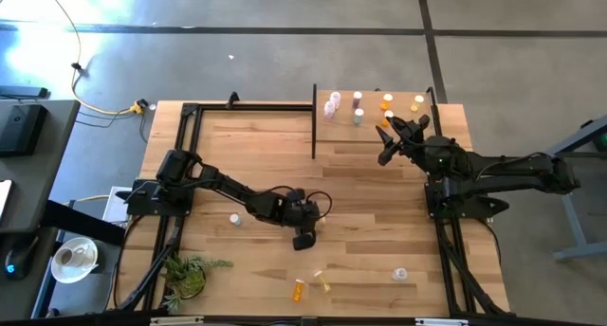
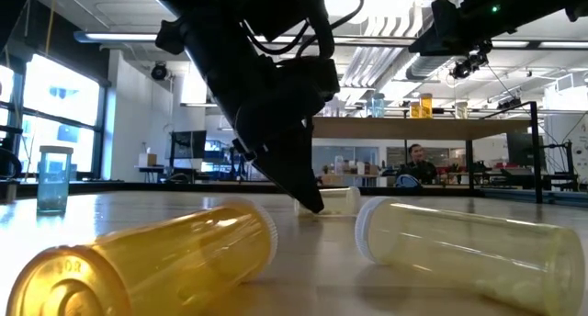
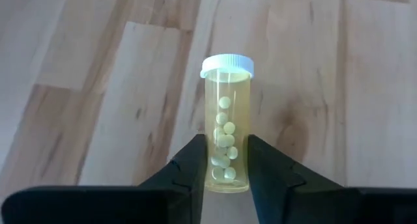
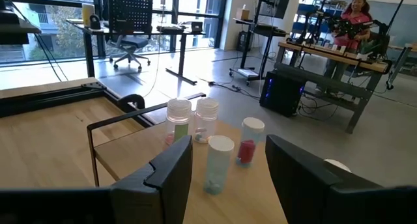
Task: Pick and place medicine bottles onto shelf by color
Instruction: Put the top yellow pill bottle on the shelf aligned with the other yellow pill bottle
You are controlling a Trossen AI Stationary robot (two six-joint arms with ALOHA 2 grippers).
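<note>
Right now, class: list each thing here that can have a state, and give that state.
Left gripper: fingers either side of a lying yellow bottle, capped, pills inside.
Right gripper: open, above the shelf.
Orange bottle: lying on its side.
Teal bottle: upright, capped.
Red-pill bottle: upright, capped.
</note>
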